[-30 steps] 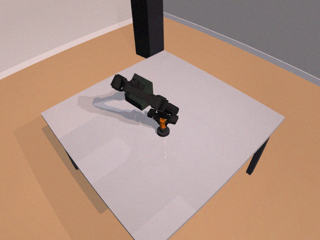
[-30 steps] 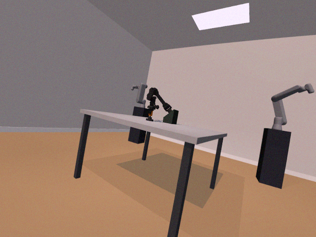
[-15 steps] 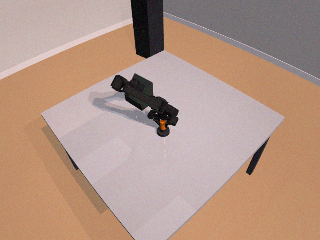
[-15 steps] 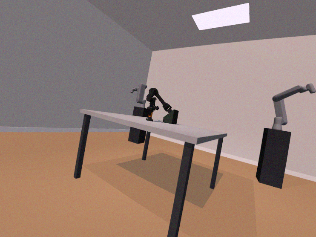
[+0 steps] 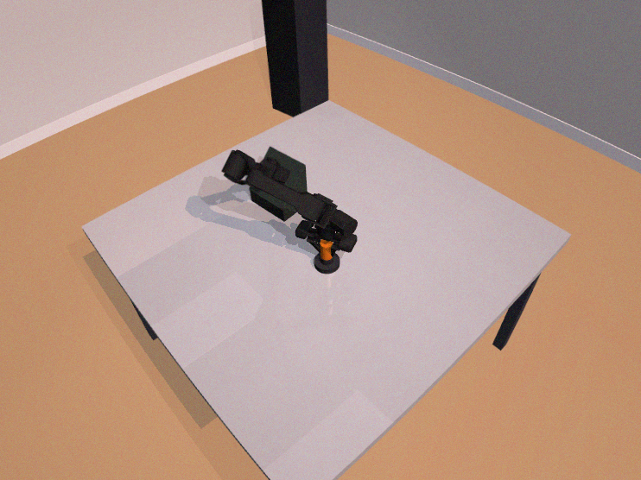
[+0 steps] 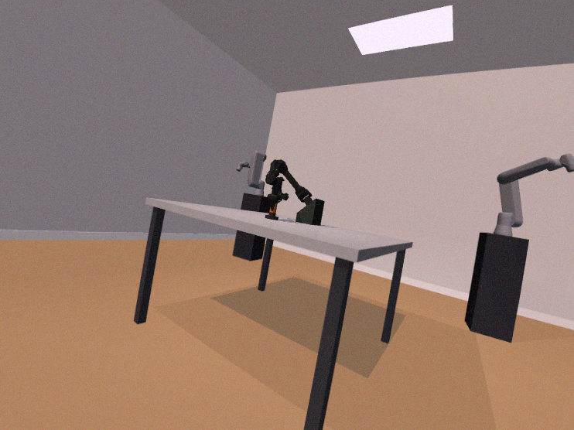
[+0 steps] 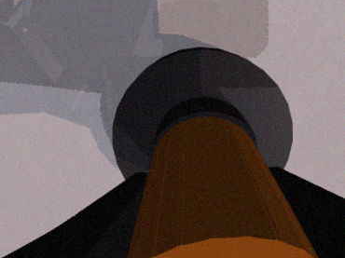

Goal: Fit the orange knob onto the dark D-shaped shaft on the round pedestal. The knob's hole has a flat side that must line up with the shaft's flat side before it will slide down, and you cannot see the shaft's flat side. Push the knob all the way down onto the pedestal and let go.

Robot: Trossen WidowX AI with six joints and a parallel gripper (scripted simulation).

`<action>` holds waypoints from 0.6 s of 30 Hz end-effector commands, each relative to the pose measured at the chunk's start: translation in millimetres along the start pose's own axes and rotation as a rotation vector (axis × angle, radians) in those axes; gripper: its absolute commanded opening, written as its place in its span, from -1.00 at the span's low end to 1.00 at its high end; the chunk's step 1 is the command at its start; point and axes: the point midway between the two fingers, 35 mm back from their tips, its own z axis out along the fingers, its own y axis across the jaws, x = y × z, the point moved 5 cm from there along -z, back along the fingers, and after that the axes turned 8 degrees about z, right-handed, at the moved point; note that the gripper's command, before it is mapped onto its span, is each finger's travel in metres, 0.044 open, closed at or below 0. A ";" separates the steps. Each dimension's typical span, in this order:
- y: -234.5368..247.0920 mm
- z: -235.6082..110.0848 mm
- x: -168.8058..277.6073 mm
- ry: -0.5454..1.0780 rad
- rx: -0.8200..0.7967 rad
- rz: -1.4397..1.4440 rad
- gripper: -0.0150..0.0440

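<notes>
The orange knob [image 5: 326, 250] [image 6: 272, 208] [image 7: 210, 201] stands upright over the middle of the dark round pedestal [image 5: 326, 268] [image 6: 271, 216] [image 7: 272, 117]. Its lower end is at the pedestal's raised centre; little or no gap shows, but I cannot tell if it is fully seated. The knob hides the D-shaped shaft and its flat side. My gripper [image 5: 326, 243] [image 7: 207, 182] points down from above and is shut on the knob, with one dark finger on each side of it in the wrist view.
The light grey table [image 5: 428, 287] [image 6: 353, 244] bears the arm's dark green base block [image 5: 291, 167] [image 6: 311, 213] behind the pedestal. The arm's shadows fall beside the pedestal. Two grey arms on black stands [image 6: 497, 281] [image 5: 296, 47] are beyond the table.
</notes>
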 end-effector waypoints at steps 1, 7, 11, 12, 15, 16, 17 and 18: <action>-0.2 -0.5 0.0 0.000 0.001 0.000 0.04; -0.2 -0.5 0.0 0.000 0.001 0.000 0.58; -0.2 -0.5 0.0 0.000 0.001 0.000 0.93; -0.2 -0.5 0.0 0.000 0.001 0.000 1.00; -0.2 -0.5 0.0 0.000 0.001 0.000 1.00; -0.2 -0.5 0.0 0.000 0.001 0.000 1.00; -0.2 -0.5 0.0 0.000 0.001 0.000 1.00; -0.8 -3.6 -0.1 -0.001 0.001 0.000 1.00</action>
